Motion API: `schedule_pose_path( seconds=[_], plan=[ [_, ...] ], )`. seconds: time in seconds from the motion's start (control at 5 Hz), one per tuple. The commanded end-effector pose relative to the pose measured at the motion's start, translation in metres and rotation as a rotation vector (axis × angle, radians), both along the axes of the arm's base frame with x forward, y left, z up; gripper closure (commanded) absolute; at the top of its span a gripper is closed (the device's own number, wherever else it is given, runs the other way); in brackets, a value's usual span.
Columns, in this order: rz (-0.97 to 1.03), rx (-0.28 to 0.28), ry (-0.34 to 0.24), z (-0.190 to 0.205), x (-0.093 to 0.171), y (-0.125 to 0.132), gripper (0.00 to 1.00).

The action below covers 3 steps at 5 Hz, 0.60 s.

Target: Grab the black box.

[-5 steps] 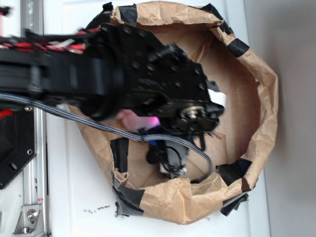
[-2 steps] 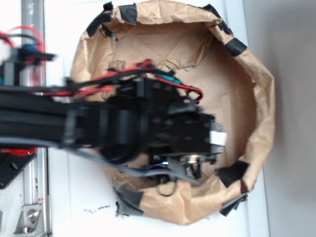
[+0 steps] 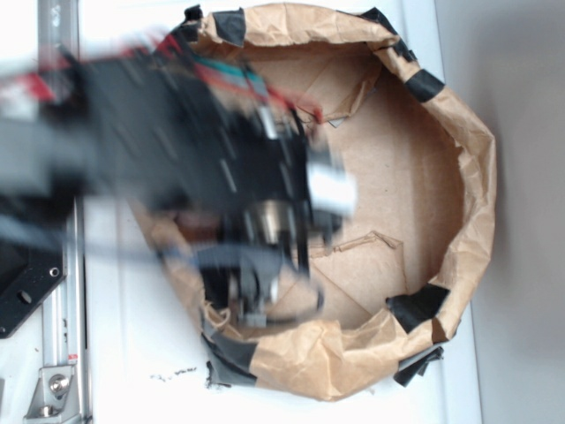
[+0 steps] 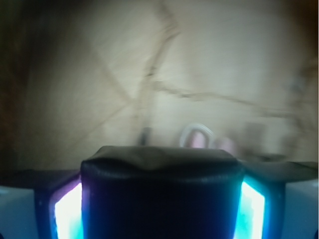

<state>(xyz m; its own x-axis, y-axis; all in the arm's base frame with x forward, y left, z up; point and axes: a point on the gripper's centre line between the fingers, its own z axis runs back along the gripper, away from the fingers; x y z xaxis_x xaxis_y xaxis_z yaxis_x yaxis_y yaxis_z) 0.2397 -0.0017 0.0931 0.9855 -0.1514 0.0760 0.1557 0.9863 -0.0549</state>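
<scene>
Wrist view puts the black box (image 4: 158,191) square between my fingers (image 4: 251,209), their glowing pads pressed against both its sides, so I am pinching it. Beyond it lies blurred brown paper floor, with a small pinkish shape (image 4: 199,137) I cannot identify. From the exterior view, my arm (image 3: 177,150) is smeared with motion blur over the paper-walled bin (image 3: 459,177) on the white bench (image 3: 132,353); the box itself is hidden there.

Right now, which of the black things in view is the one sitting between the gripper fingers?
The black box, seen in the wrist view: a bulky dark block with lit fingers on both sides. The black tape strips sit flat on the paper rim.
</scene>
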Motion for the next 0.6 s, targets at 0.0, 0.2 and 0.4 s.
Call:
schedule_pose_path(
  seconds=[0.0, 0.2, 0.4],
  plan=[
    [0.031, -0.002, -0.04, 0.053, 0.027, 0.001, 1.0],
    [-0.002, 0.026, -0.023, 0.049, 0.035, -0.01, 1.0],
    [-0.006, 0.095, -0.005, 0.042, 0.037, -0.017, 1.0]
  ],
)
